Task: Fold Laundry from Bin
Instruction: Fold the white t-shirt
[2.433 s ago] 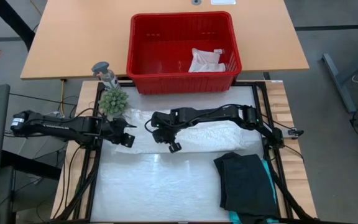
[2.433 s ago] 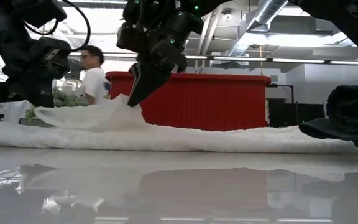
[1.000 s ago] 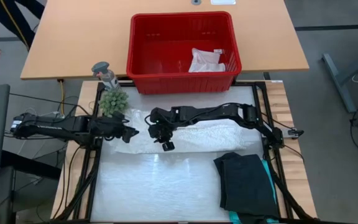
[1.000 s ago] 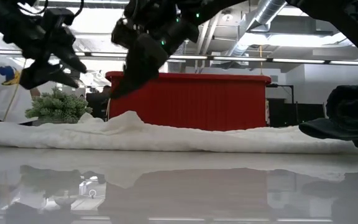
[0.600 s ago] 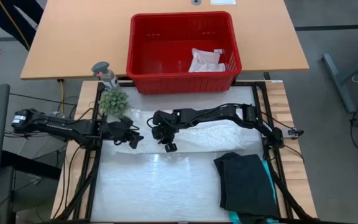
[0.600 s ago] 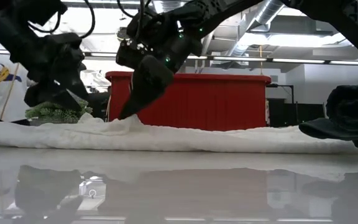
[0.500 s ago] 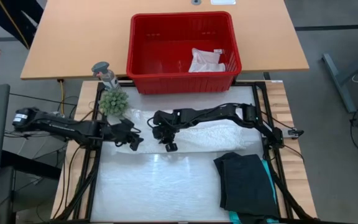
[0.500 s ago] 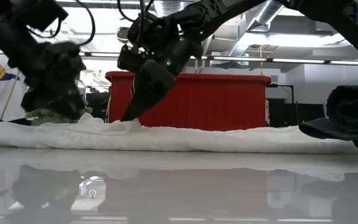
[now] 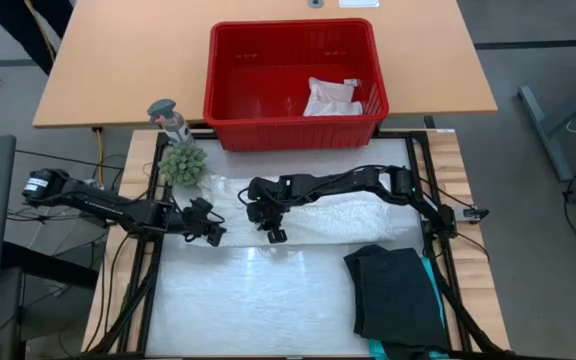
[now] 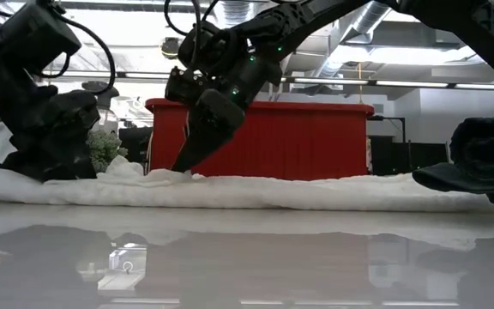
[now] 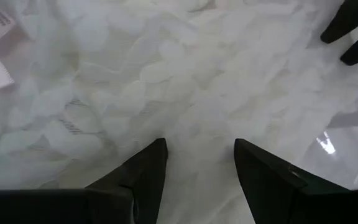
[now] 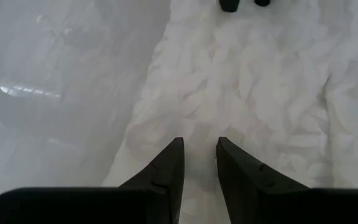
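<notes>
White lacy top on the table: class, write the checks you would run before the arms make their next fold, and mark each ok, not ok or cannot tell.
1. White top lies spread on the table: ok.
2. Left gripper low over the top's left end, fingers open: ok.
3. Right gripper down at the top's near edge, fingers slightly apart: ok.
4. Cloth actually caught between either gripper's fingers: cannot tell.
5. Folded black garment lies clear of the top: ok.
6. Bin emptied: not ok, a small white cloth remains inside.
</notes>
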Controlling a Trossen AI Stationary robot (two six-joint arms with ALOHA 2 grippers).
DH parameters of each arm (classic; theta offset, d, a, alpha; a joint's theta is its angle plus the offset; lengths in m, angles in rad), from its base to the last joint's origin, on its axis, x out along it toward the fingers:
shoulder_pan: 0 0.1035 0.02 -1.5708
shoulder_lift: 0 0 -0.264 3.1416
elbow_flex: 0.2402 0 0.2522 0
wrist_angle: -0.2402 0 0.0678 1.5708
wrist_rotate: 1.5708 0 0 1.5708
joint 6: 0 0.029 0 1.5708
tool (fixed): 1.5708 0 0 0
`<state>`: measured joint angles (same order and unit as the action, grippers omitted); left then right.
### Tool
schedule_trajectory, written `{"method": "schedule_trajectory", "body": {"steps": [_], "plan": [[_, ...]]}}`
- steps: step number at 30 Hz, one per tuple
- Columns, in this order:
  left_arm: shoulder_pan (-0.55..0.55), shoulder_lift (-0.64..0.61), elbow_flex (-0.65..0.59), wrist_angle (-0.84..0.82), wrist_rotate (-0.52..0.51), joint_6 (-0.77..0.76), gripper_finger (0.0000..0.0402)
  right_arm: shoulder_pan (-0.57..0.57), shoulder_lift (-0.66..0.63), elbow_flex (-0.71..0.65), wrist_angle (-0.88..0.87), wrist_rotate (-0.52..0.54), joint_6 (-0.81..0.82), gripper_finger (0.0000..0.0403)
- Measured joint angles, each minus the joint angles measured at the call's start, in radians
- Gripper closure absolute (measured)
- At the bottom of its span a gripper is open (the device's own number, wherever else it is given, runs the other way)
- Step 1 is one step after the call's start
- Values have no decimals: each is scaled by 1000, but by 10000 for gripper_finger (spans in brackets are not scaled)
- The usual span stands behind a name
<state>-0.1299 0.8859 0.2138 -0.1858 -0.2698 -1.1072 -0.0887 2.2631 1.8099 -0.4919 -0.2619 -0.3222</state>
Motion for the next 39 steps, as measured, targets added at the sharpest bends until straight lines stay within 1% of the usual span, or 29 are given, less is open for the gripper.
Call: {"method": "schedule_trajectory", "body": {"steps": [5,9,15,23,26,29,31,32,37,38,39], "plan": [[0,-32,0,16,31,-11,219,0,0,0,-4,3,0,284],[0,-57,-1,16,57,-17,219,0,0,1,-24,31,-13,284],[0,-65,0,7,53,-20,219,1,45,-3,-35,39,-19,284],[0,-76,3,6,56,-18,219,1,43,11,-43,51,-19,284],[0,-111,43,-4,56,0,219,-4,42,50,-87,53,-18,284],[0,-159,97,-77,49,29,219,-6,40,80,-116,53,-25,284],[0,-193,135,-127,4,57,219,-6,40,89,-121,53,-34,284],[0,-209,150,-135,-42,84,219,-6,40,97,-123,53,-34,284],[5,-253,164,-145,-397,202,219,-6,39,137,-137,52,-34,284],[13,-253,159,-151,-436,213,219,-5,39,144,-146,52,-35,284],[26,-251,155,-166,-448,220,219,-6,39,151,-157,52,-35,284]]}}
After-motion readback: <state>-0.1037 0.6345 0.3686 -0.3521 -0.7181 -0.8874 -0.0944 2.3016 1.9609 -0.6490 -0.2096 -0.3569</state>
